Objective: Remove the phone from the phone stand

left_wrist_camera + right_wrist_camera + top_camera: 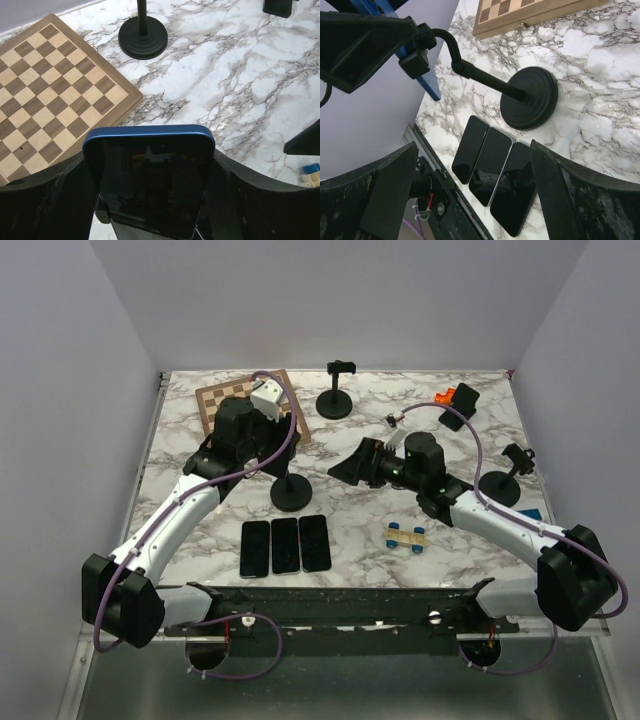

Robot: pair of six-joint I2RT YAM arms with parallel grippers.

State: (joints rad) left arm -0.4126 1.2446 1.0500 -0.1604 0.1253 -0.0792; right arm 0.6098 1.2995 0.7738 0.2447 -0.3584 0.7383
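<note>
A blue-edged phone (150, 175) with a dark screen stands upright between my left gripper's (150, 200) fingers (45, 205), which are shut on its sides. In the right wrist view the phone's blue edge (430, 84) lies against the clamp (414, 62) of the black phone stand (529, 97), so it still sits at the clamp. In the top view my left gripper (262, 435) is above the stand's round base (292, 495), and the phone is hidden there. My right gripper (345, 468) is open and empty, just right of the stand and pointing at it.
Three dark phones (286, 546) lie side by side near the front edge, also in the right wrist view (492, 172). A chessboard (212, 400) lies at the back left. Other stands (334, 400) (505, 485), a small toy car (407, 536) and an orange object (457, 395) are to the right.
</note>
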